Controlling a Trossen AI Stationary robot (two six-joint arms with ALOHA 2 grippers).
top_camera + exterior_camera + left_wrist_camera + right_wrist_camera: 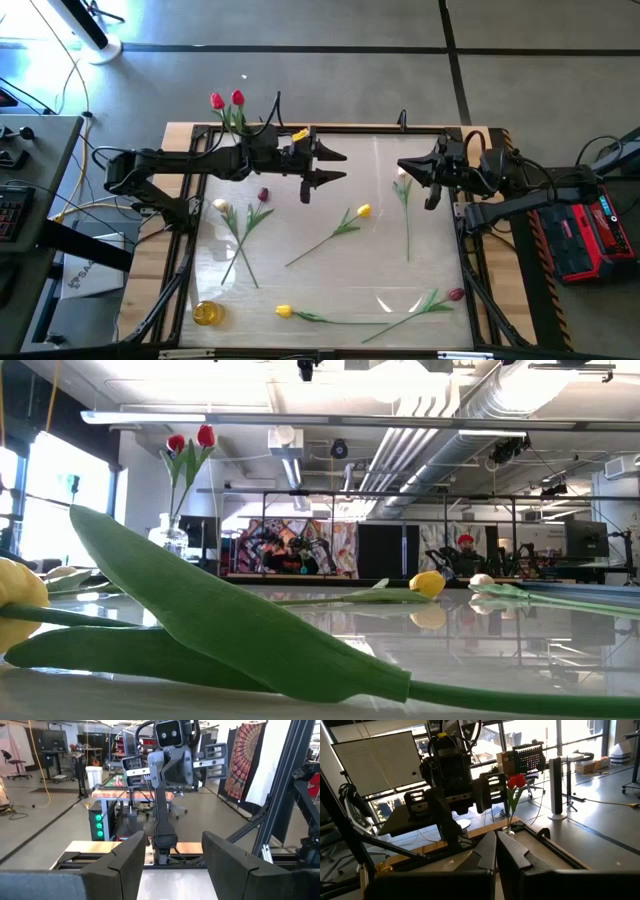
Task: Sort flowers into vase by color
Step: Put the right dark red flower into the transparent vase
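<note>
1. Red tulips (227, 99), two of them, already stand in the clear vase (174, 537) at the far left corner of the surface (390, 250). The remaining flowers lie flat: a cream and a maroon one crossed at left (240, 225), a yellow one mid-surface (340, 227), a cream one (404, 205) near my right arm, a yellow one (300, 314) and a maroon one (430, 300) along the near edge.
2. Left gripper (325, 170) hangs released and empty above the far-centre of the surface, well to the right of the vase. Right gripper (408, 168) is clenched on nothing, hovering over the far right, near the cream head.
3. Risk: the stems are thin and lie flat on a glossy top; I judge a descent could slip off a stem or press into the surface.
4. Risk: the crossed pair at left may lift together and spoil the colour sort.
5. Risk: an arm swinging near the vase could topple it and its two reds.
6. Hidden: neither wrist view shows any flower on the surface; the vase mouth is unclear; an amber round object (208, 313) at the near left corner is unidentifiable.
</note>
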